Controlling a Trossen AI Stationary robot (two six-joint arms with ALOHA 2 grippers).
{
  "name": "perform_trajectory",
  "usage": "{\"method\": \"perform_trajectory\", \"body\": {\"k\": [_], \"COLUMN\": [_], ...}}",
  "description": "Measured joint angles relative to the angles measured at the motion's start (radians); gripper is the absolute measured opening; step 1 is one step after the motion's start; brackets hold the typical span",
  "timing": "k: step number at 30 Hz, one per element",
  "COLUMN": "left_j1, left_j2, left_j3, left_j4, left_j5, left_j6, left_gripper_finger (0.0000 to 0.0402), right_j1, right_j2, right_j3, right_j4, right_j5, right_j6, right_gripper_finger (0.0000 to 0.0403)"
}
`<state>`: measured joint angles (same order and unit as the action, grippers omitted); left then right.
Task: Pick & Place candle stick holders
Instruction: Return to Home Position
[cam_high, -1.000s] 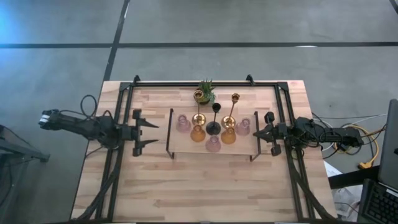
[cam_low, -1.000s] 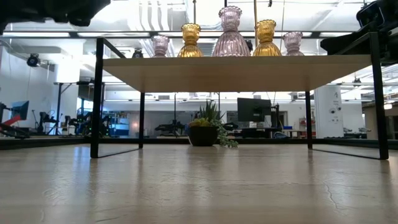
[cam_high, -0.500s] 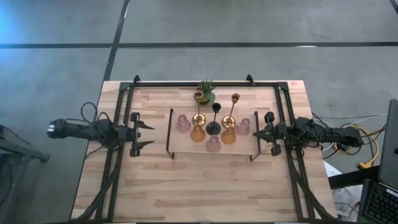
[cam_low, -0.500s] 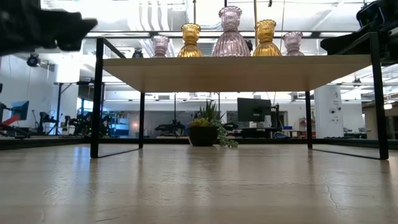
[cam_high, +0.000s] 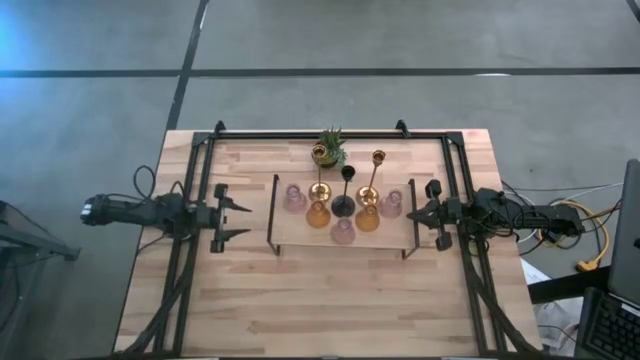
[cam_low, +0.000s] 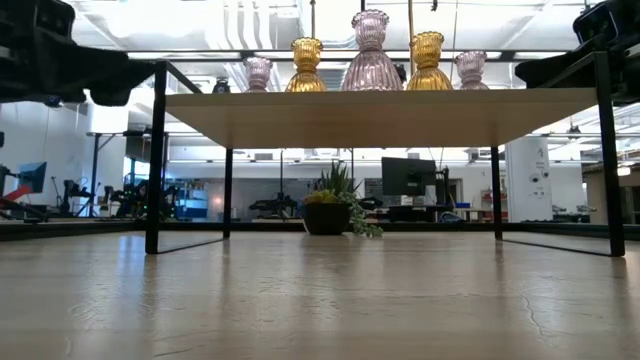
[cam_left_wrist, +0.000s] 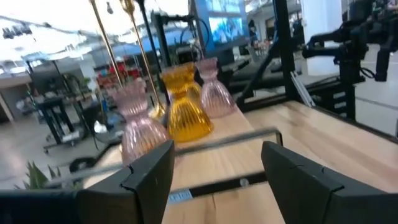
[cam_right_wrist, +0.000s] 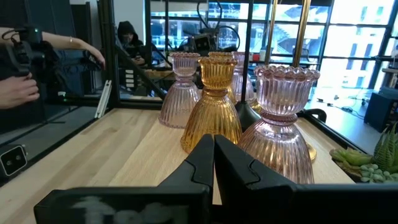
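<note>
Seen from above, a wooden table (cam_high: 300, 310) has a dark arm at each side. On the left, the left claw (cam_high: 243, 219) hovers just outside the left end of a low wooden shelf (cam_high: 295, 234) on black legs. Its two fingers are spread wide with nothing between them. The candle stick holders (cam_high: 343, 232) all stand on the shelf, clustered mid-table. Squat pink glass ones stand at each end and front centre, with two amber glass ones between them. Two slim gold sticks and a slim black one rise among them. A small potted plant (cam_high: 329, 149) sits on the table behind the shelf. On the right, the right claw (cam_high: 412, 213) is beside the shelf's right end, fingers pressed together and empty.
</note>
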<state>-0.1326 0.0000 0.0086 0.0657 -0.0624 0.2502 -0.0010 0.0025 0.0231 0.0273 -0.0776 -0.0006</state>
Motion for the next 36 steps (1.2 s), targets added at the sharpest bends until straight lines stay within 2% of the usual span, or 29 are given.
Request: {"method": "perform_trajectory", "body": {"k": [17, 36], "left_j1": [0.0, 0.0], "left_j2": [0.0, 0.0], "left_j3": [-0.001, 0.002], "left_j4": [-0.049, -0.037], "left_j5": [0.001, -0.002], "left_j6": [-0.192, -0.198], "left_gripper_finger": [0.0245, 0.0245], "right_j1": [0.0, 0.0], "right_j2": [0.0, 0.0], "right_j3": [0.0, 0.0], "right_j4": [0.0, 0.0], "right_j5": [0.0, 0.0], "right_j6": [0.0, 0.0], "right_gripper_finger": [0.0008, 0.0008]}}
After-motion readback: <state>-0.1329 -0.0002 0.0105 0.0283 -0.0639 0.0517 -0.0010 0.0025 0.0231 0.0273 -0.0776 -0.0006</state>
